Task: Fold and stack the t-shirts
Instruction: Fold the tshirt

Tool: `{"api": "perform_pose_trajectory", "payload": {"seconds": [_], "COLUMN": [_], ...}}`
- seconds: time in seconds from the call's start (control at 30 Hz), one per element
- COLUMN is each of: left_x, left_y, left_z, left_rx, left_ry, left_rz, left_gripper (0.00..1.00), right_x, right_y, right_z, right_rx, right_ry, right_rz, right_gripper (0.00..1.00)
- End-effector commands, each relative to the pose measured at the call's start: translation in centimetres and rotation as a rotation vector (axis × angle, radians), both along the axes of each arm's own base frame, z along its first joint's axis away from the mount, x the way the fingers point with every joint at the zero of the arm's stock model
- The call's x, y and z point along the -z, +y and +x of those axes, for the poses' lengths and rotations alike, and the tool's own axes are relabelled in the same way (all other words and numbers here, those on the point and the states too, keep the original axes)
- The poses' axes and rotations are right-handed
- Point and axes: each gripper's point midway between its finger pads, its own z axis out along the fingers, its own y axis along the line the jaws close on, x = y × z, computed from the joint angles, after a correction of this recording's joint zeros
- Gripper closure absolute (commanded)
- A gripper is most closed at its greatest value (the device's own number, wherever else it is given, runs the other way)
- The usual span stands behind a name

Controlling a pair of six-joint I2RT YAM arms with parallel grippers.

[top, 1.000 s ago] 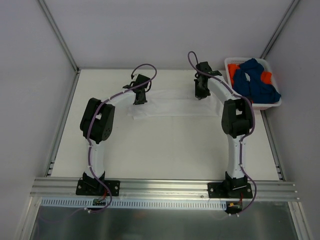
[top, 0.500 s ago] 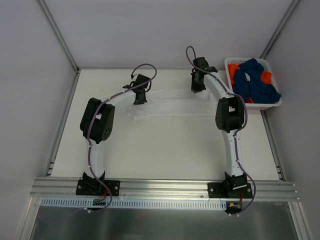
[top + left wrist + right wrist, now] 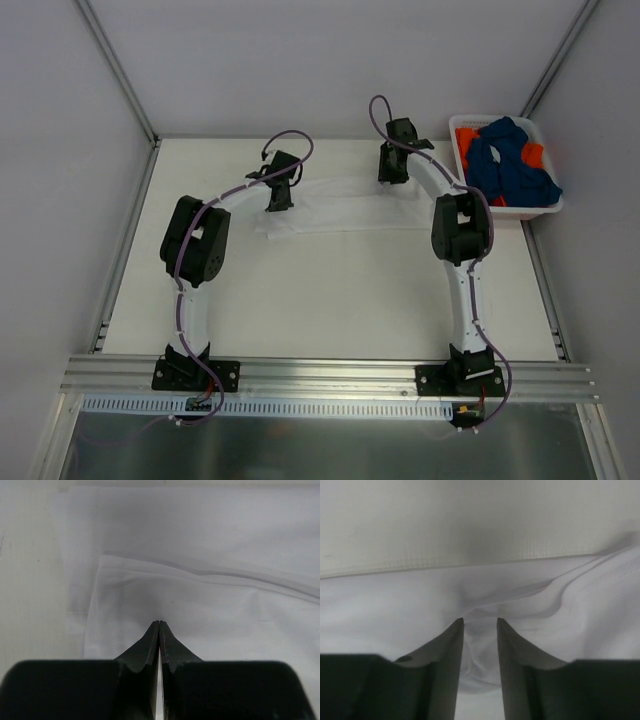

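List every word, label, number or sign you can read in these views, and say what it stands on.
None: no text can be read in any view.
The white t-shirt: plain, no print or tag showing.
The dark blue t-shirt and orange t-shirt in the basket: no print visible.
The left fingers and right fingers: plain black, unmarked.

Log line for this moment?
left claw: shut, tips at white t-shirt | right claw: open astride its bunched fold | basket: blue shirt, orange shirt
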Motion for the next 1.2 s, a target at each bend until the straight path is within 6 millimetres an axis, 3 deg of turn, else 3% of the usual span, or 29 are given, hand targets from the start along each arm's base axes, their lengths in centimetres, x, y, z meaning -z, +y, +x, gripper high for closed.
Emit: {"api": "perform_pose_trajectory", "payload": {"seconds": [0.0, 0.03, 0.13, 0.17, 0.23, 0.27, 0.3, 0.37, 0.43, 0.5, 0.53, 0.57, 0.7, 0.8, 0.83, 1.03, 1.17], "left_x": [0.1, 0.0, -0.7, -0.1, -0.1, -0.1, -0.5, 0.2, 0.3, 0.0, 0.1, 0.1, -0.3, -0.3, 0.0, 0.3, 0.4], "left_y": [0.2, 0.3, 0.6, 1.0, 1.6, 1.8, 1.8, 2.2, 2.5, 2.5, 2.5, 2.5, 2.3, 1.7, 1.8, 0.8, 0.2], "left_z": [-0.9, -1.3, -2.2, -3.1, -4.5, -4.9, -5.4, -6.6, -7.5, -7.7, -8.1, -8.2, -9.5, -10.5, -11.1, -13.9, -15.7], "left_rx": [-0.023, -0.031, -0.054, -0.060, -0.079, -0.084, -0.085, -0.092, -0.095, -0.094, -0.093, -0.091, -0.097, -0.089, -0.089, -0.080, -0.079], "left_ry": [0.007, 0.012, 0.005, 0.025, 0.035, 0.036, 0.030, 0.050, 0.053, 0.045, 0.051, 0.051, 0.044, 0.042, 0.050, 0.060, 0.058], "left_rz": [0.004, -0.003, -0.022, -0.016, -0.021, -0.017, -0.022, -0.013, -0.006, -0.003, 0.000, -0.001, -0.010, -0.016, -0.013, -0.032, -0.046], "left_gripper": [1.00, 1.00, 1.00, 1.00, 1.00, 1.00, 1.00, 1.00, 1.00, 1.00, 1.00, 1.00, 1.00, 1.00, 1.00, 1.00, 1.00], "right_x": [-11.8, -14.1, -17.3, -19.4, -20.0, -21.8, -22.1, -20.8, -19.8, -18.7, -17.5, -15.9, -10.8, -8.1, -6.2, -2.1, -0.7], "right_y": [1.1, 1.2, 1.7, 1.6, 1.4, 1.2, 1.0, -0.1, -0.9, -1.9, -2.3, -2.8, -3.2, -3.4, -3.3, -3.4, -3.8], "right_z": [2.7, 2.6, 1.9, 1.3, 0.3, -0.7, -1.3, -2.9, -4.8, -5.9, -6.3, -6.9, -7.9, -8.3, -8.5, -9.2, -9.1], "right_rx": [-0.037, -0.049, -0.088, -0.092, -0.095, -0.093, -0.085, -0.037, -0.018, 0.014, 0.021, 0.030, 0.025, 0.031, 0.029, 0.032, 0.039], "right_ry": [-0.278, -0.316, -0.365, -0.395, -0.392, -0.416, -0.411, -0.371, -0.331, -0.301, -0.272, -0.223, -0.075, 0.012, 0.060, 0.206, 0.248], "right_rz": [0.087, 0.096, 0.122, 0.134, 0.134, 0.143, 0.142, 0.096, 0.071, 0.035, 0.017, -0.013, -0.067, -0.084, -0.095, -0.122, -0.145], "right_gripper": [0.60, 0.43, 0.22, 0.21, 0.16, 0.16, 0.16, 0.18, 0.36, 0.62, 0.90, 0.99, 1.00, 0.99, 1.00, 1.00, 1.00]}}
